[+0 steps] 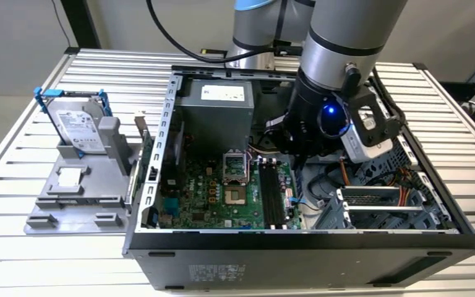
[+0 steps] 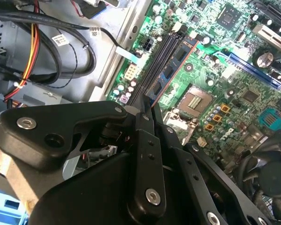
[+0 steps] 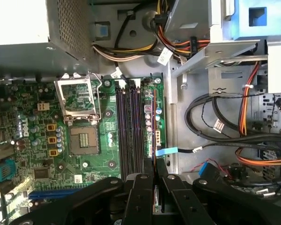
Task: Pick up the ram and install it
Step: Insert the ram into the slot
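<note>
We see the gripper low inside the open computer case, over the motherboard. The fingers are nearly closed, pinching the ram around its middle. The ram is held on edge in the air, beside the black memory slots in both wrist views.

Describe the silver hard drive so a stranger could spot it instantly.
Start at the open black computer case; on the exterior view's left sits a grey plastic stand. The silver hard drive stands upright in it, alone in wearing a blue frame.
</note>
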You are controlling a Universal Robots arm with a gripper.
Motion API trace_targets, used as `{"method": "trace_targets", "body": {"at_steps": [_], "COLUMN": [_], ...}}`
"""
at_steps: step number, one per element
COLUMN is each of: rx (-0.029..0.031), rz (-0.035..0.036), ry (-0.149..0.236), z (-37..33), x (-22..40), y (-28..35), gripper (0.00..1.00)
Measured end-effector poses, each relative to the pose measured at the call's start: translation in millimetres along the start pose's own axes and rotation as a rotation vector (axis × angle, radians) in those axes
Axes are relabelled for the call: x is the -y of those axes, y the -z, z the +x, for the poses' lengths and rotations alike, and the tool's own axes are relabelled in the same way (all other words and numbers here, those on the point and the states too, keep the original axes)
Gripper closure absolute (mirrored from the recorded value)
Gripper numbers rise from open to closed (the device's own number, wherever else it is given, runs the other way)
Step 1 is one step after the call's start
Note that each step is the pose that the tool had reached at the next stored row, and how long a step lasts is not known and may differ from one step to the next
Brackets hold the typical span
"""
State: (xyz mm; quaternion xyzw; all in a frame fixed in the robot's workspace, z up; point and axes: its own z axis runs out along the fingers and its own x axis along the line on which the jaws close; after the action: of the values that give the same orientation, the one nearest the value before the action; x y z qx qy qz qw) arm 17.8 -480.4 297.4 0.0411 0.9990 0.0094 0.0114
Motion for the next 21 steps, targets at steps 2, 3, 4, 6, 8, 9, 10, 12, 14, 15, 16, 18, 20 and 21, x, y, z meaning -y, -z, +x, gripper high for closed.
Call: {"method": "trace_targets", "body": {"at_steps": [2,3,4,6,8,9,10,12,14,15,16,18,20,21], "rx": [0.0000,0.0000,-0.0001,-0.0005,-0.0015,-0.0021,-0.0029,-0.0038,-0.0039,-0.0040,-0.0039,-0.0039,-0.0040,-0.0041], "rz": [0.0004,0.0004,0.0004,0.0004,0.0006,0.0007,0.0007,0.0011,0.0012,0.0010,0.0007,0.0003,0.0008,0.0007], "ry": [-0.001,-0.002,-0.002,-0.004,-0.005,-0.006,-0.006,-0.007,-0.007,-0.007,-0.007,-0.007,-0.007,-0.007], "z": [0.0,0.0,0.1,0.1,0.3,0.4,0.4,0.4,0.4,0.4,0.4,0.5,0.5,0.5], "x": [0.0,0.0,0.0,-0.1,-0.1,0.0,0.0,0.0,0.0,0.0,0.0,-0.1,-0.1,-0.1], "y": [-1.6,-2.9,-4.2,-7.4,-10.1,-10.9,-11.7,-12.4,-12.4,-12.5,-12.6,-13.6,-15.2,-16.3], "gripper": [1.00,1.00,1.00,1.00,1.00,1.00,1.00,1.00,1.00,1.00,1.00,1.00,1.00,1.00]}}
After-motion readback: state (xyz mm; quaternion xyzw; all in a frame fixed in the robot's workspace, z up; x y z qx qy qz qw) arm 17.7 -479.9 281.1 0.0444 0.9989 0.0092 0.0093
